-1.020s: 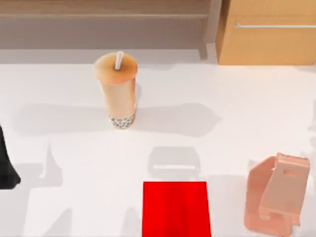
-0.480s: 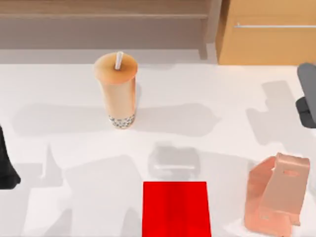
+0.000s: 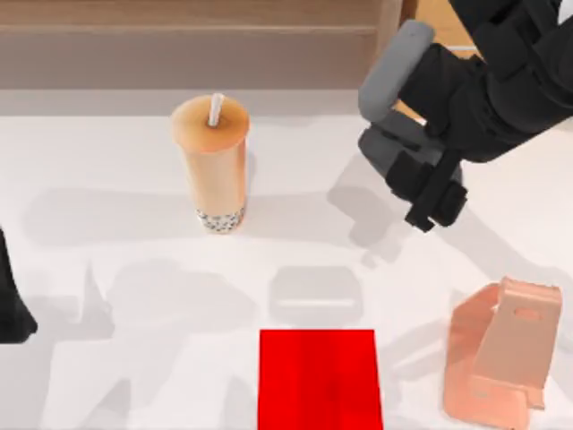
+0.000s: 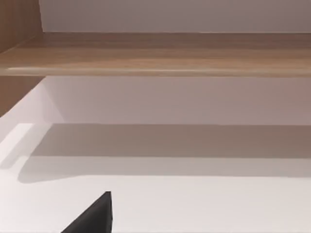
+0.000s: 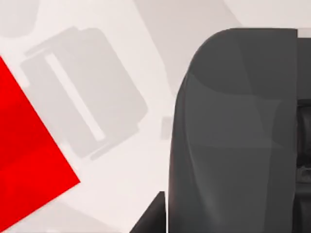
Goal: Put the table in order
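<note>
The table (image 3: pixel 134 269) is a wide, flat, plain white top (smooth, lightly shadowed) spanning the whole top view.

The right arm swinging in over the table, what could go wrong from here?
The right gripper hangs between the tall bubble tea cup and the pink phone stand. The cup is tall and narrow, so a sideways sweep could tip it. The stand sits near the table corner; a nudge might push it off. The left arm is parked at the left edge.

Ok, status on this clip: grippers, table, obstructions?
Right gripper over table, right of cup. Left arm parked at left edge. Red mat, pink stand untouched; nothing blocking.
</note>
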